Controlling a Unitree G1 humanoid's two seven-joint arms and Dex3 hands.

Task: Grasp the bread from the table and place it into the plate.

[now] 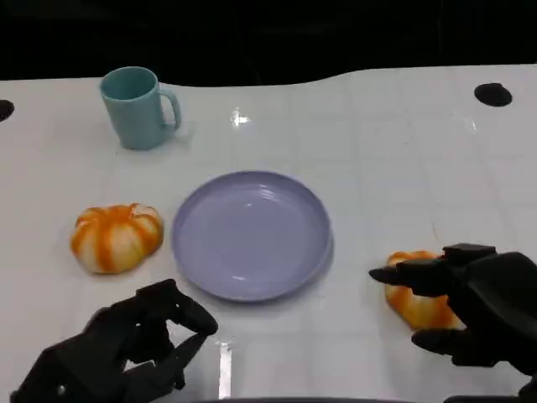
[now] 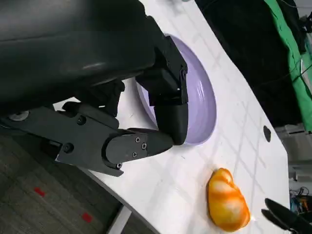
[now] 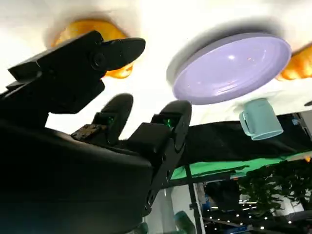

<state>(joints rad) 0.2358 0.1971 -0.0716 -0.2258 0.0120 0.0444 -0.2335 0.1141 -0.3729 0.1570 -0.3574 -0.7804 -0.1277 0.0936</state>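
Note:
Two orange-and-white striped breads lie on the white table. One bread [image 1: 116, 237] sits left of the lavender plate [image 1: 252, 233], apart from my left hand [image 1: 134, 348], which hovers near the front edge with its fingers curled in on nothing. The other bread [image 1: 415, 302] lies right of the plate, partly covered by my right hand [image 1: 478, 306]. That hand's fingers are spread, one above the bread and one below it. The left wrist view shows this bread [image 2: 226, 202] past the plate [image 2: 202, 92]. The right wrist view has it [image 3: 105, 29] just beyond my fingers [image 3: 122, 48].
A teal mug [image 1: 138, 107] stands at the back left, behind the plate. A black round spot [image 1: 492, 94] marks the table's far right. The table's front edge runs close under both hands. Bare tabletop lies between plate and right bread.

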